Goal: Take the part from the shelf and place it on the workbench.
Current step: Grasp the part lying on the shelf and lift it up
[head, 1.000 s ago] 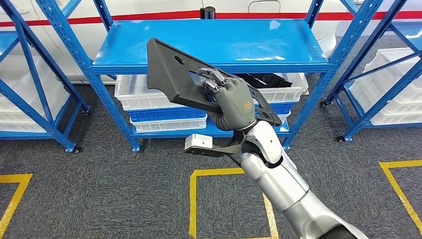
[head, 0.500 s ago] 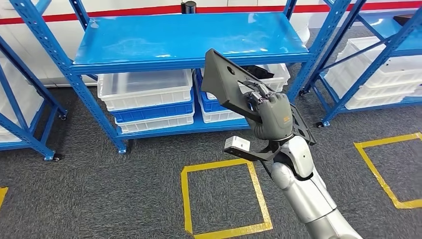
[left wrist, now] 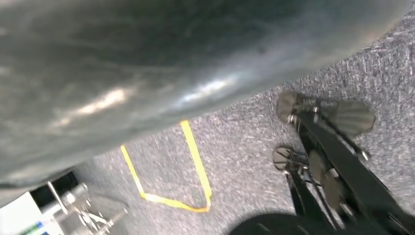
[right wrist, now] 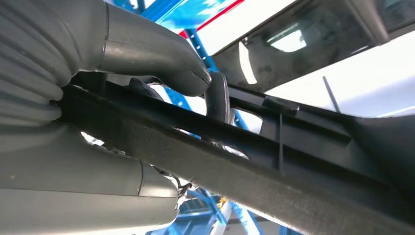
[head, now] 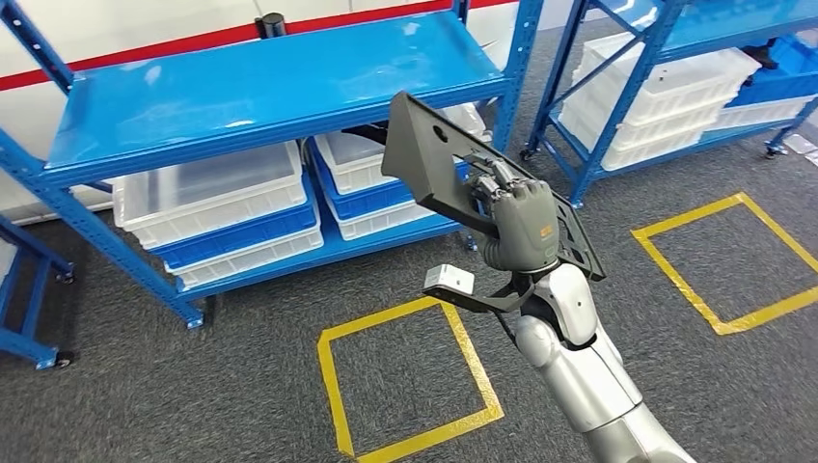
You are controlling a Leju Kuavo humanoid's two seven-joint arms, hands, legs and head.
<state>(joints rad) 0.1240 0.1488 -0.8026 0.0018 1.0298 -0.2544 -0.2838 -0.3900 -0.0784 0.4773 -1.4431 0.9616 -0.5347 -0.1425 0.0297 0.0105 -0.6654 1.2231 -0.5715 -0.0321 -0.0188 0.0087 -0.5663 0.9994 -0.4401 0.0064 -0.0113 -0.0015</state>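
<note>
The dark part (head: 434, 159) is gripped by the right hand (head: 521, 227) — fingers (head: 487, 178) closed around it — in front of the blue shelf (head: 241, 87).

High head view downward; wrist views close, floorward and shelfward.

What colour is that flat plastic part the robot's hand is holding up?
Dark grey, almost black. The flat plastic part, held by the right hand, shows best in the head view.

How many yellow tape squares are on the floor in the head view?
2. One square lies on the carpet in front of the near shelf, left of the robot's arm. The other lies to the right, in front of the second shelf. More may lie outside the picture.
</note>
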